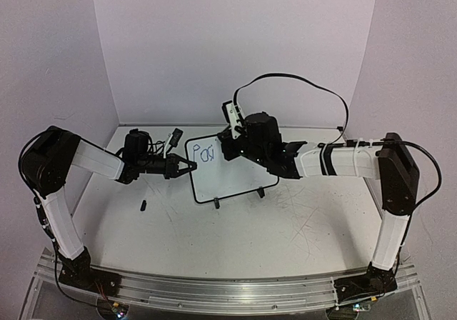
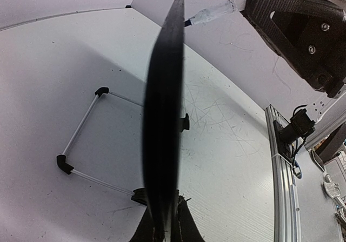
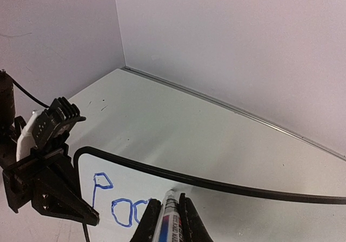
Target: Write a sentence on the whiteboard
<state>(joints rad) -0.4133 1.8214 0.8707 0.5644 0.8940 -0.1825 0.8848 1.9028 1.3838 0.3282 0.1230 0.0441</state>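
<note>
One table (image 1: 300, 227) carries the whiteboard (image 1: 232, 181), upright on its feet near the middle. The left gripper (image 2: 164, 227) is pinched on the board's left edge. The right gripper (image 3: 168, 212) is clamped around a marker (image 3: 172, 227), tip at the board. The sentence (image 3: 116, 201) is barely begun — "Po" and a third stroke in blue (partly hidden by the marker) — and most of it is left to write. A small black item (image 1: 143, 206) is too small to identify.

The black-framed rectangular whiteboard (image 2: 162, 134), seen edge-on, runs from twelve to six o'clock, where the left gripper (image 2: 165, 224) pinches its edge.
</note>
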